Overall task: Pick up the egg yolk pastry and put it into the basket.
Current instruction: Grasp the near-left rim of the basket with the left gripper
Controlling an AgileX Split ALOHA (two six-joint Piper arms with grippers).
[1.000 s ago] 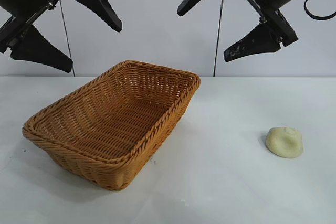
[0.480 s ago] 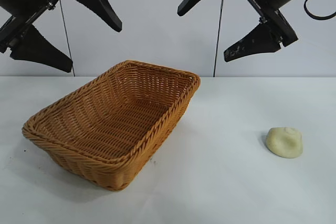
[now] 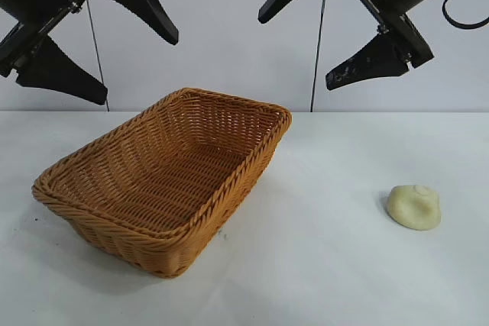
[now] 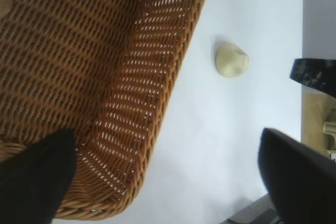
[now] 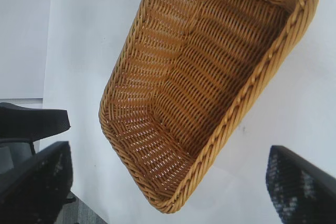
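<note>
Nothing of consequence has moved since the earlier frames: both arms hang where they were, apart from the faintest shift of the left fingers, and the pastry and basket lie exactly as before.

Exterior view. I see the left gripper (image 3: 95,40) raised high above the basket (image 3: 252,159), its jaws spread wide and empty. My right gripper (image 3: 332,32) hangs equally high, jaws likewise parted and holding nothing. The egg yolk pastry (image 3: 413,207) rests on the table (image 3: 321,265), well apart from the basket, off its right flank. It lies below and to the right of the right gripper, so I judge the right arm the nearer and the natural one to descend. The pastry is a low dome with no marked long axis, so jaw orientation should matter little.

Left wrist view. Two dark fingers (image 4: 34,177) frame the basket's woven wall (image 4: 136,103); the pastry (image 4: 232,60) sits beyond the rim on bare table.

Right wrist view. Widely separated fingers (image 5: 37,182) bracket the empty basket (image 5: 199,87); the pastry is out of frame, so I must swing this arm before descending.
</note>
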